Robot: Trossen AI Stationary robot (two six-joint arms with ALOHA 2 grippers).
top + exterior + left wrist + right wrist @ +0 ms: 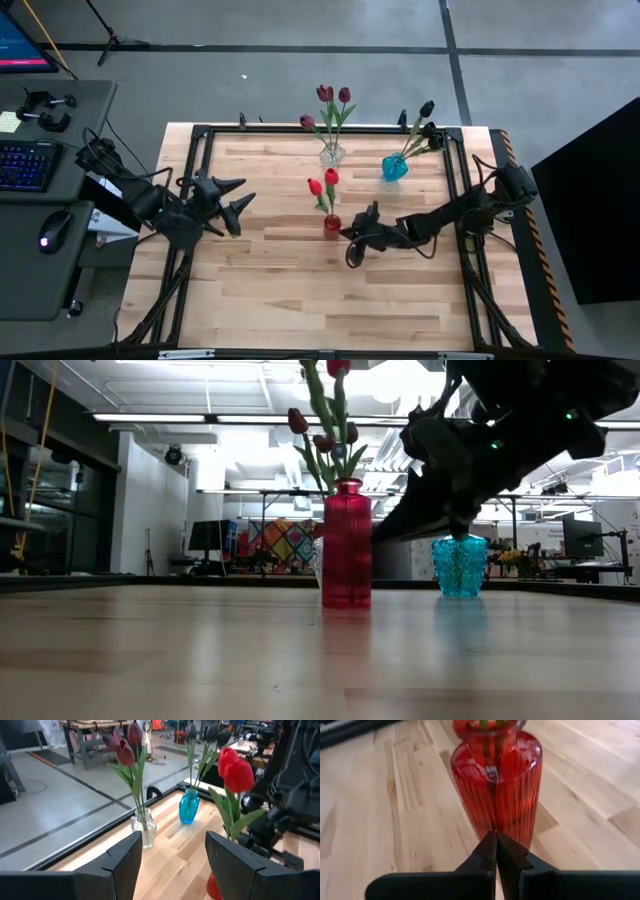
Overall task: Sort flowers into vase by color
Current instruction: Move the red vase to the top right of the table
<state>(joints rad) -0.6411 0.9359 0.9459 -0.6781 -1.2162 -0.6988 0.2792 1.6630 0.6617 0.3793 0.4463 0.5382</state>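
Three vases stand on the wooden table. A red vase (332,223) near the middle holds two bright red flowers (322,184). A clear vase (332,155) farther back holds dark maroon flowers (333,96). A blue vase (394,167) to its right holds near-black flowers (426,109). My right gripper (495,840) is shut, with its tips low against the red vase's right side (496,795). My left gripper (244,195) hovers open at the table's left, pointing toward the vases, with nothing between its fingers (120,865). My right gripper has its shut fingertips (490,845) right at the lower part of the red vase's ribbed wall (502,822), slanting down from the table's right side. Whether they touch the glass I cannot tell. The vase stands upright on the table.
A black metal frame (200,135) runs around the tabletop. A desk with a keyboard (25,165) and a mouse stands beyond the left edge. Bare wood (300,300) lies along the near side.
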